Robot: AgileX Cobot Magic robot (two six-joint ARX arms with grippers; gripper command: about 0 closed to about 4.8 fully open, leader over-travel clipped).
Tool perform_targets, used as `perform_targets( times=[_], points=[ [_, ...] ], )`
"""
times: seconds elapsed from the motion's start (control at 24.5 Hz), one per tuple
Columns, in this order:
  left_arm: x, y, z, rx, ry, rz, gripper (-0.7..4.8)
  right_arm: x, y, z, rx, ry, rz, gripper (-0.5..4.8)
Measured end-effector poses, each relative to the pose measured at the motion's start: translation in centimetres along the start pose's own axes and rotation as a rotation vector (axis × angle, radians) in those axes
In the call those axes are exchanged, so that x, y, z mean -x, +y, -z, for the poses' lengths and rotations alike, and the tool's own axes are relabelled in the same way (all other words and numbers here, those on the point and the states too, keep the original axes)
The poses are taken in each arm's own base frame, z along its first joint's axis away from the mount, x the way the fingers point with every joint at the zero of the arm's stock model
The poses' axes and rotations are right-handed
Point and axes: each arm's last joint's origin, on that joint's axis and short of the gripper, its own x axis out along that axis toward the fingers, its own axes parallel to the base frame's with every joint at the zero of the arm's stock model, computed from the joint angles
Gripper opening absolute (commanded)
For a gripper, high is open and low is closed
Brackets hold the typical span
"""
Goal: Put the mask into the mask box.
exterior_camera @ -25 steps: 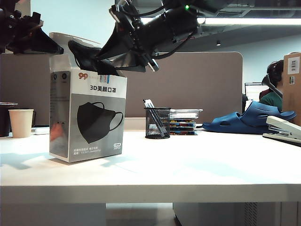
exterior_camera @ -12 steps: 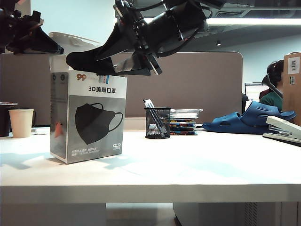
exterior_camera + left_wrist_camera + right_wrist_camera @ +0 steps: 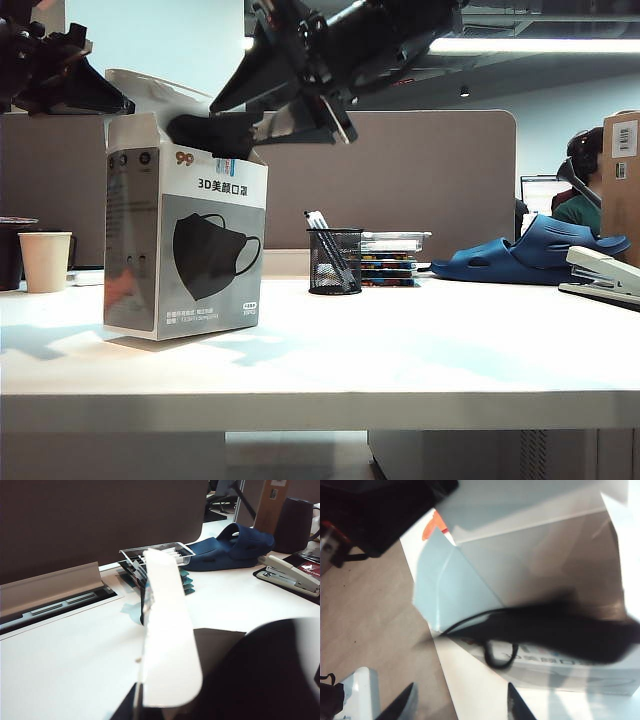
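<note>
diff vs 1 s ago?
The right tool opened, let go of the mask and moved sideways; the mask now sits bunched in the mask box opening. The box twisted slightly. Left tool, pen holder and paper cup unchanged.

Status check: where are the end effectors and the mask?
Right end effector open, above the mask box. Mask released, draped on box's open top. Left end effector shut, at box's raised flap. Nothing blocking.

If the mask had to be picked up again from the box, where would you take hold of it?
I'd take the mask by the bunched fabric standing proud of the mask box opening, coming from above. The rest sits inside the carton, so only that top is exposed. The right pincer hangs open just beside it.
</note>
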Motion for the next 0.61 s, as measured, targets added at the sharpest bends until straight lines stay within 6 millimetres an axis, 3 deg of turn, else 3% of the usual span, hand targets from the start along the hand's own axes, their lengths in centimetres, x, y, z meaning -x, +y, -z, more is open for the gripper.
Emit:
perform_targets(
  times=[0.41, 0.53, 0.61],
  points=[
    [0.0, 0.0, 0.0, 0.006, 0.0, 0.001, -0.07, 0.2, 0.1, -0.5, 0.036, -0.043, 0.027, 2.19],
    [0.0, 0.0, 0.0, 0.052, 0.0, 0.002, -0.06, 0.8, -0.3, -0.7, 0.031, -0.054, 0.042, 1.34],
    [0.0, 0.0, 0.0, 0.064, 0.0, 0.002, -0.06, 1.3, -0.4, -0.9, 0.032, -0.065, 0.052, 0.47]
  ],
)
